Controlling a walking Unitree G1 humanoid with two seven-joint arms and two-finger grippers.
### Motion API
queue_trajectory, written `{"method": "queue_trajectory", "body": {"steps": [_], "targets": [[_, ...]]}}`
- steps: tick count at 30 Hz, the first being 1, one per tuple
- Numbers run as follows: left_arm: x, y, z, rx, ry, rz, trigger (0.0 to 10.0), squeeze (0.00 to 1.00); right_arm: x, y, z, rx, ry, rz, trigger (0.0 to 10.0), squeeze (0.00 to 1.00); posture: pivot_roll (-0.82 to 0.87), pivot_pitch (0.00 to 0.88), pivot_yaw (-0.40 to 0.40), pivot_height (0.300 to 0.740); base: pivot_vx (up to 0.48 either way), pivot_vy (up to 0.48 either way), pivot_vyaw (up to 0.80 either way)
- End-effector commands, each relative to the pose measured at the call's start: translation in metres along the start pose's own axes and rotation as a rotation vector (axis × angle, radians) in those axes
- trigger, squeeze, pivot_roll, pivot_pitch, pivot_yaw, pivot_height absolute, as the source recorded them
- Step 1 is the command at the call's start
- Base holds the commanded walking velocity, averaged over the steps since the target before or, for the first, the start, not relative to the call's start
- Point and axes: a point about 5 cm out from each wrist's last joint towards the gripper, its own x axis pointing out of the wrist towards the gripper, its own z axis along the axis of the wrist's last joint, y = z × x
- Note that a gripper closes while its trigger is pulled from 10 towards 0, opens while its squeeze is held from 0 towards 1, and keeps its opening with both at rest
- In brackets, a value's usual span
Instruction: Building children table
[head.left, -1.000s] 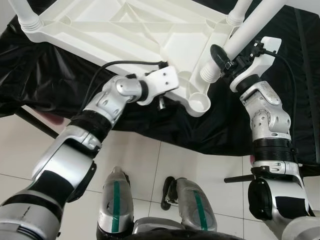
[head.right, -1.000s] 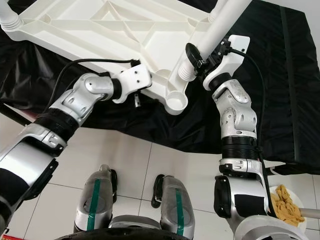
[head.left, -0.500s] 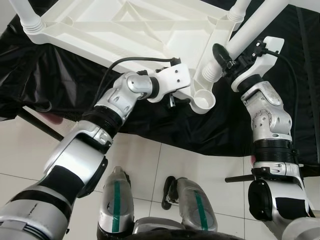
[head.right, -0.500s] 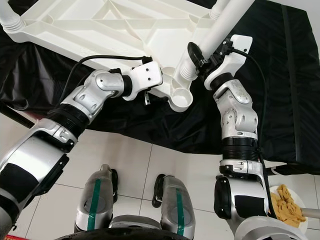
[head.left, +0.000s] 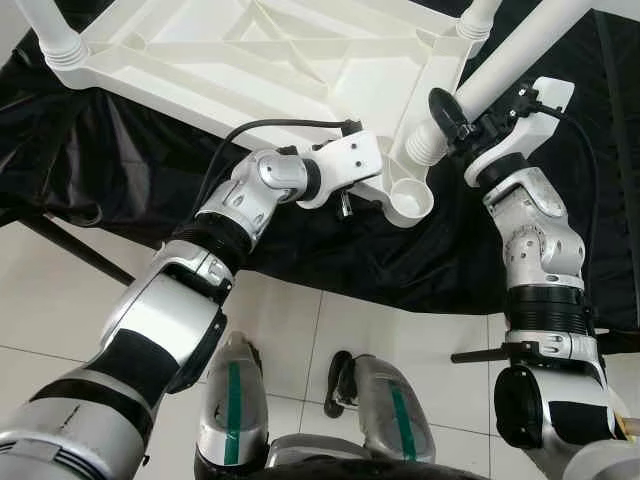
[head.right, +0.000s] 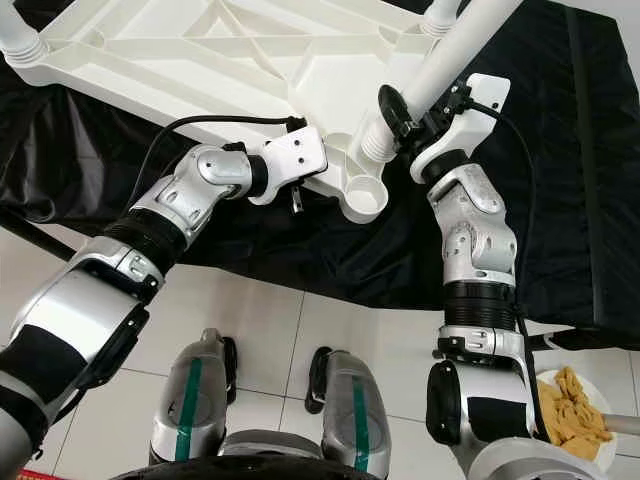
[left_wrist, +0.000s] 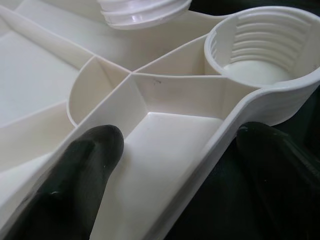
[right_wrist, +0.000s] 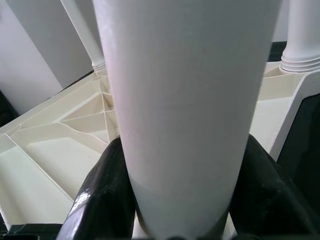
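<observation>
A white plastic table top (head.left: 250, 50) lies upside down on black cloth. Its near corner has an empty threaded socket (head.left: 411, 198). My left gripper (left_wrist: 180, 170) is open and straddles the table's near rim beside that socket (left_wrist: 260, 45). One finger is inside a rib pocket, the other outside over the cloth. My right gripper (head.left: 462, 118) is shut on a loose white leg (head.left: 510, 60), held tilted. The leg's threaded end (head.left: 425, 145) hangs just above and behind the socket. In the right wrist view the leg (right_wrist: 185, 100) sits between both fingers.
Two other legs stand screwed into far corners (head.left: 55, 35) (head.left: 478, 20). Black cloth (head.left: 120, 150) covers the support under the table. White tiled floor (head.left: 300, 330) and my feet lie below. A crumpled yellow cloth lies on a round white thing at the right.
My left gripper has slid right along the near rim to just beside the corner socket. The table corner and the held leg have shifted slightly right.
</observation>
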Motion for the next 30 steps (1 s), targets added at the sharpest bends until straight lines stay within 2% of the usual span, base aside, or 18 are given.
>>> {"method": "queue_trajectory", "body": {"steps": [1, 7, 12, 17, 21, 25, 27, 29, 30], "targets": [[-0.004, 0.027, 0.007, -0.041, -0.034, 0.477, 10.0, 0.0, -0.002, 0.001, 0.004, 0.002, -0.024, 0.001, 10.0, 0.0, 0.04, 0.093, -0.036, 0.74, 0.0, 0.0, 0.0], [-0.004, 0.038, 0.019, -0.07, -0.073, 0.549, 10.0, 0.0, 0.0, 0.002, 0.003, 0.007, -0.027, 0.004, 10.0, 0.0, 0.04, 0.094, -0.039, 0.74, 0.0, 0.0, 0.0], [-0.002, 0.045, 0.032, -0.063, -0.099, 0.576, 10.0, 0.0, 0.001, 0.005, 0.003, 0.01, -0.03, 0.011, 10.0, 0.0, 0.04, 0.095, -0.042, 0.74, 0.0, 0.0, 0.0], [-0.001, 0.047, 0.036, -0.045, -0.102, 0.569, 10.0, 0.0, 0.002, 0.005, 0.003, 0.009, -0.029, 0.012, 10.0, 0.0, 0.04, 0.095, -0.038, 0.74, 0.0, 0.0, 0.0], [-0.003, 0.043, 0.037, -0.046, -0.132, 0.521, 10.0, 0.0, -0.002, 0.006, 0.0, -0.011, -0.013, 0.03, 10.0, 0.0, 0.04, 0.091, -0.038, 0.74, 0.0, 0.0, 0.0], [-0.016, 0.038, 0.039, -0.15, -0.264, 0.404, 10.0, 0.0, -0.006, 0.009, -0.005, -0.025, 0.003, 0.066, 10.0, 0.0, 0.06, 0.086, -0.043, 0.74, 0.0, 0.0, 0.0], [-0.025, 0.04, 0.038, -0.23, -0.309, 0.402, 10.0, 0.0, -0.005, 0.011, -0.006, -0.014, 0.004, 0.07, 10.0, 0.0, 0.07, 0.082, -0.048, 0.74, 0.0, 0.0, 0.0], [-0.025, 0.04, 0.038, -0.23, -0.309, 0.402, 10.0, 0.0, -0.005, 0.011, -0.006, -0.014, 0.004, 0.07, 10.0, 0.0, 0.07, 0.082, -0.048, 0.74, 0.0, 0.0, 0.0], [-0.031, 0.043, 0.038, -0.264, -0.332, 0.412, 10.0, 0.0, -0.004, 0.013, -0.008, -0.018, 0.012, 0.078, 10.0, 0.0, 0.07, 0.079, -0.053, 0.74, 0.0, 0.0, 0.0]]}}
